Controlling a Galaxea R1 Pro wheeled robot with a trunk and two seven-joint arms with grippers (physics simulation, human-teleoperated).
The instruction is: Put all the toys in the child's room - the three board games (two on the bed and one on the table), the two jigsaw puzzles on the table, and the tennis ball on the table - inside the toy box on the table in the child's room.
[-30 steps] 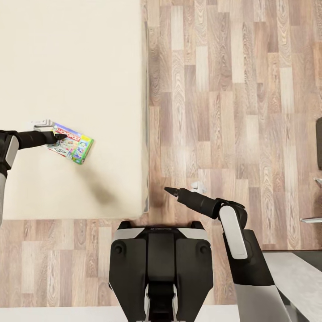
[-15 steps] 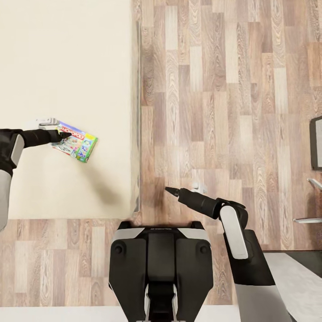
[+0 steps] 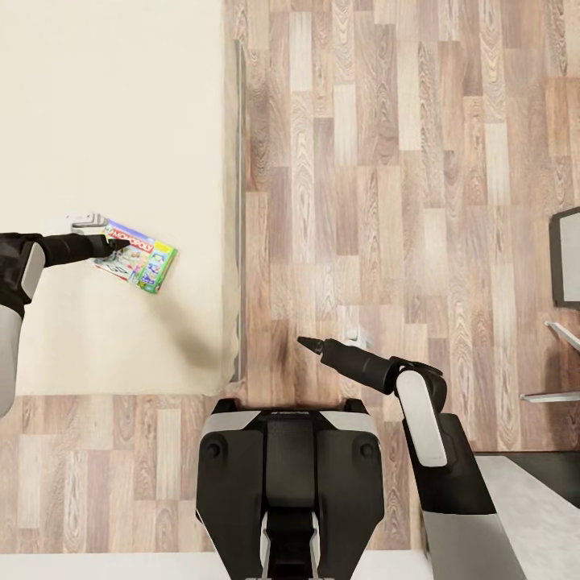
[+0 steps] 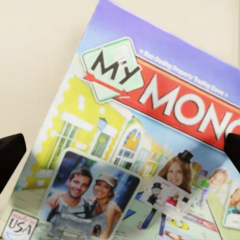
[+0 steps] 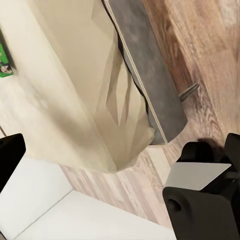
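A colourful Monopoly board game (image 3: pixel 141 259) hangs tilted a little above the cream bed (image 3: pixel 105 121), casting a shadow on the cover. My left gripper (image 3: pixel 113 246) holds the box at its left end, fingers wide apart. In the left wrist view the board game (image 4: pixel 140 140) spreads across the picture, with the left gripper (image 4: pixel 120 155) showing as dark fingertips at both sides. My right gripper (image 3: pixel 306 344) hovers over the wooden floor beside the bed's corner, holding nothing. In the right wrist view the right gripper (image 5: pixel 120 150) has its fingertips wide apart. Toy box, table, puzzles and ball are out of view.
The bed's grey side rail (image 3: pixel 239 209) runs along the wooden floor (image 3: pixel 387 161). A dark chair-like object (image 3: pixel 566 256) with metal legs (image 3: pixel 548 395) stands at the right edge. A pale grey surface (image 3: pixel 532 499) lies at the lower right, beside my base (image 3: pixel 290 475).
The whole picture has shifted: bed and floor slide left and the dark object at the right comes further in, so the camera moved. Both arms hold their poses, the game still gripped.
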